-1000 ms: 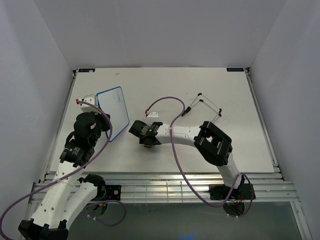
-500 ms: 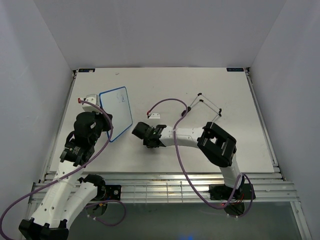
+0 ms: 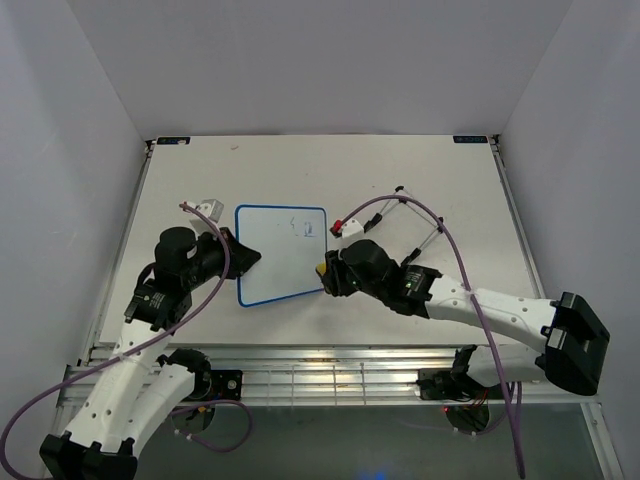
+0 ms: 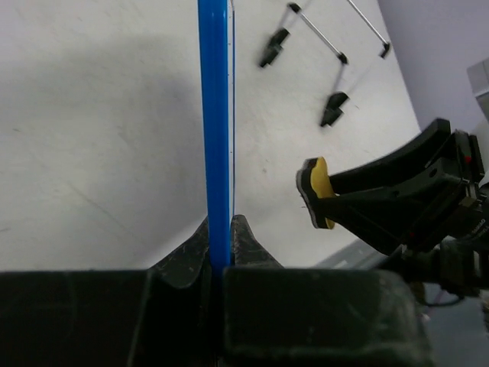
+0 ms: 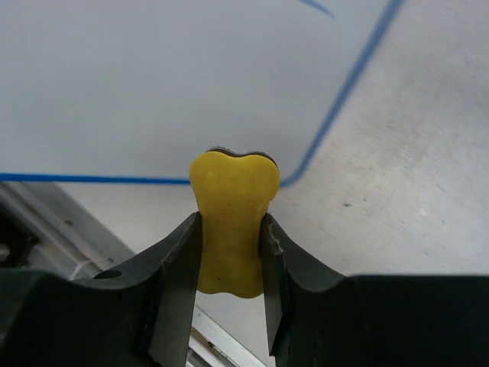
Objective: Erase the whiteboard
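Note:
The whiteboard (image 3: 282, 255), white with a thin blue rim and a few dark scribbles near its top right, is held near the table's middle. My left gripper (image 3: 243, 257) is shut on its left edge; in the left wrist view the blue rim (image 4: 213, 130) runs up between the jaws (image 4: 220, 238). My right gripper (image 3: 326, 272) is shut on the yellow peanut-shaped eraser (image 5: 231, 222), just off the board's lower right corner (image 5: 306, 164). The eraser (image 4: 319, 193) also shows in the left wrist view.
A thin black-footed wire stand (image 3: 405, 212) lies on the table at the right, behind my right arm. A purple cable (image 3: 370, 205) loops above it. The table's metal front rail (image 3: 330, 355) runs along the near edge.
The left gripper has swung the whiteboard right and turned it face up to the camera. The right arm has moved right and now holds the eraser at the board's lower right corner.

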`<action>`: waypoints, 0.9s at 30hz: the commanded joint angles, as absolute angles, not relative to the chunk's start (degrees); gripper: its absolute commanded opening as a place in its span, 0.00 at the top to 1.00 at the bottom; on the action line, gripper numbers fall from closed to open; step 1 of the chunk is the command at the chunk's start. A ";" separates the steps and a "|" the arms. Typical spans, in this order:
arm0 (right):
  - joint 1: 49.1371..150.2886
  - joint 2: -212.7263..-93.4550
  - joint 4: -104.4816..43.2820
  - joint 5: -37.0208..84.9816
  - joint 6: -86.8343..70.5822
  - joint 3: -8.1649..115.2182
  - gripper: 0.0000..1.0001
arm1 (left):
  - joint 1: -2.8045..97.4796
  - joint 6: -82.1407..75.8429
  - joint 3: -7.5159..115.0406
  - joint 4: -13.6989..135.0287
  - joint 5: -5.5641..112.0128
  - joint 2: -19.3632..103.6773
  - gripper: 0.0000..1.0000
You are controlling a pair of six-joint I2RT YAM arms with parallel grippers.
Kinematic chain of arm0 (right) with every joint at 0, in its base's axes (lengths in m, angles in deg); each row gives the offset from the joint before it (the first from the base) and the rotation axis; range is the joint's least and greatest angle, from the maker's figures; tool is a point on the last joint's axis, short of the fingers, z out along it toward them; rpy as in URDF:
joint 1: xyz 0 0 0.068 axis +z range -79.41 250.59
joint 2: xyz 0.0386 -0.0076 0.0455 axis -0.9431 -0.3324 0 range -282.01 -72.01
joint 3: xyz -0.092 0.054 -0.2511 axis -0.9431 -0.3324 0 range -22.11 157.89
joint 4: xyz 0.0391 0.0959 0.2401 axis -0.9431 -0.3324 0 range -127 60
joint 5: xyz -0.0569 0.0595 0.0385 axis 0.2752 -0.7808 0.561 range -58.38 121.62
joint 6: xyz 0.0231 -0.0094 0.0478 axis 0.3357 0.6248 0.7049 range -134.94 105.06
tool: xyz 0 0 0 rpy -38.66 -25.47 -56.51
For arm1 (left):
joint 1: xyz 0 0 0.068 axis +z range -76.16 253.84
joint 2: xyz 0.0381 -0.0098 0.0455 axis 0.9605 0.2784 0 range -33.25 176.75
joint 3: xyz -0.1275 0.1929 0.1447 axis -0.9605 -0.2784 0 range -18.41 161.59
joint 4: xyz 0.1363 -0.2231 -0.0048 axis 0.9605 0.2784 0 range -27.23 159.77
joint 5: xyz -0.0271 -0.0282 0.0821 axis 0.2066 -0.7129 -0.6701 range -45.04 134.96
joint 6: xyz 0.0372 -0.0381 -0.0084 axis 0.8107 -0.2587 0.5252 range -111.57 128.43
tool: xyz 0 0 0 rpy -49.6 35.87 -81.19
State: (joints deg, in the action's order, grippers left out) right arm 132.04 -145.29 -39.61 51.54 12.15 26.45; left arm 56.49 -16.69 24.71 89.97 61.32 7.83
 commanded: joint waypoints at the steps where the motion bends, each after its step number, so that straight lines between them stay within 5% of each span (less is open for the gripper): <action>1: 132.46 -143.29 -28.62 37.09 1.15 25.26 0.75 | 56.61 -22.06 21.42 90.72 74.38 6.48 1.00; 14: 131.15 -155.15 -16.91 29.78 -0.27 34.23 0.76 | 56.52 -24.53 17.63 90.89 78.63 14.12 1.00; 27: 117.44 -156.64 -18.48 19.41 2.47 23.78 0.79 | 56.61 -21.54 17.80 89.40 82.14 13.51 1.00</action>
